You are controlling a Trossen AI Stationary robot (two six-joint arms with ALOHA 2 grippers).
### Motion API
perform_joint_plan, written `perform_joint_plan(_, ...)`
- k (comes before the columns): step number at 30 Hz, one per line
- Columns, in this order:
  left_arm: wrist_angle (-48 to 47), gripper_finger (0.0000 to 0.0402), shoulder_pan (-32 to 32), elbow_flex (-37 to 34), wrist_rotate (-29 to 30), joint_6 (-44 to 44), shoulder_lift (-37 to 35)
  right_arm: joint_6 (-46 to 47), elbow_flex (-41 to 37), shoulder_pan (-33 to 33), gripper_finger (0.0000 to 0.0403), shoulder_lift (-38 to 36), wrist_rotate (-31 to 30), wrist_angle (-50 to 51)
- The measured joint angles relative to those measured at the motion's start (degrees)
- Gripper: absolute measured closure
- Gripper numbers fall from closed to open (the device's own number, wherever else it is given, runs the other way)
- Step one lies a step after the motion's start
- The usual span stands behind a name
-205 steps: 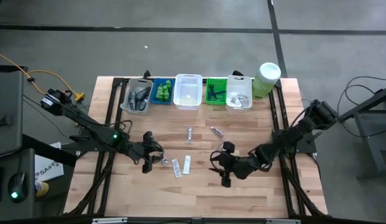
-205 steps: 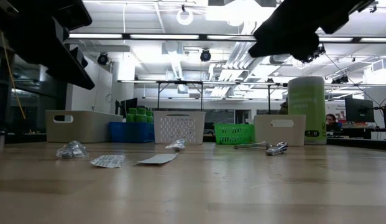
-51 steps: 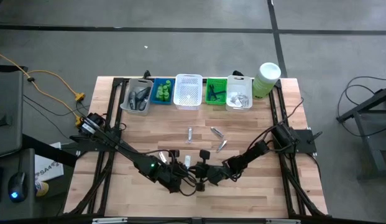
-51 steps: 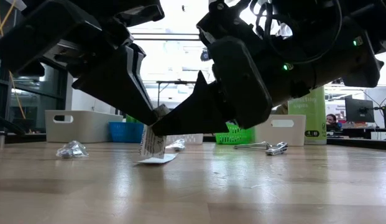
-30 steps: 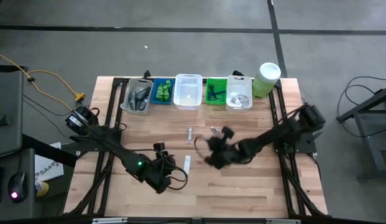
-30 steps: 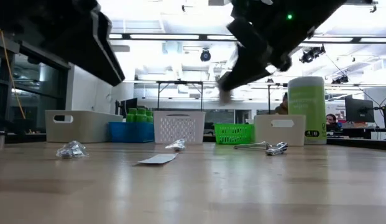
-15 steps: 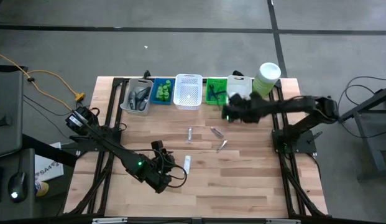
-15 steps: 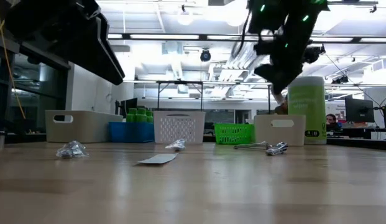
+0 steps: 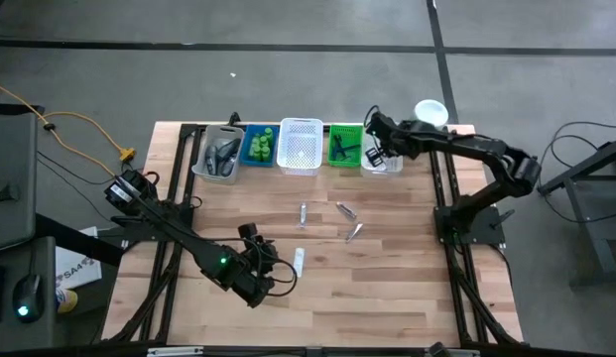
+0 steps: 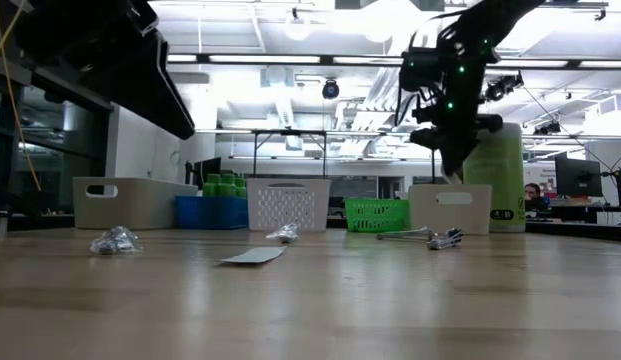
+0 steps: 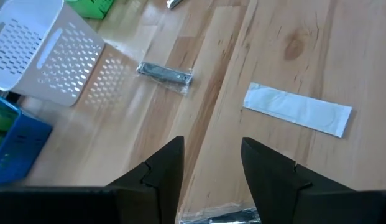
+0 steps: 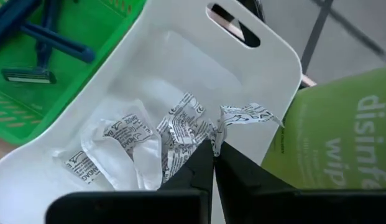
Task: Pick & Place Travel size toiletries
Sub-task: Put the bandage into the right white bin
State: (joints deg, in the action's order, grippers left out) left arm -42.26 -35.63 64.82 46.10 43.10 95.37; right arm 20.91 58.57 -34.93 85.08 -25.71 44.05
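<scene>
The right gripper (image 12: 212, 163) hangs over the white bin (image 12: 276, 68) at the right end of the basket row, its fingers pinched tight on a crinkled sachet (image 12: 245, 116) whose free end sticks out just past the tips. Directly below the tips lies a heap of like sachets (image 12: 127, 146), so the drop is lined up; the green basket (image 12: 112, 12) with razors sits to one side of the fingers and the canister (image 12: 342, 130) to the other, both close. To do this step well, I would judge that the fingers should open only while they are over the middle of the bin, clear of the rim, and perhaps lower first, since a light foil packet can flutter sideways or cling to a finger. After opening, a straight lift would avoid snagging the heap or knocking the canister. The left gripper (image 11: 211, 163) waits low over the near part of the table (image 9: 407, 288), fingers parted and empty; a flat white sachet (image 11: 297, 109) lies ahead of it and a wrapped dark piece (image 11: 165, 73) farther off, with something silvery right under its fingertips, too cut off to name. Loose items (image 9: 348, 222) also lie at the table's middle in the high view.
</scene>
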Motion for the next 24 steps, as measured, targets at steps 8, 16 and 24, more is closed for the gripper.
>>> perform_joint_plan(8, 0.1, 0.0243, 0.0, 0.0, -1.0, 3.1, 0.0, 0.5, 0.0, 0.3, 0.0322, 0.0, 1.3, -0.1)
perform_joint_plan(16, 1.6, 0.0243, 1.3, 0.0, -4.9, 3.6, 0.0, 3.8, 0.0, 5.0, 0.0220, -3.1, 0.8, 2.9)
perform_joint_plan(24, 14.0, 0.0243, 9.4, 0.0, -22.2, -16.6, 3.0, 9.9, 0.0, 23.0, 0.0203, -11.5, 1.8, 3.9)
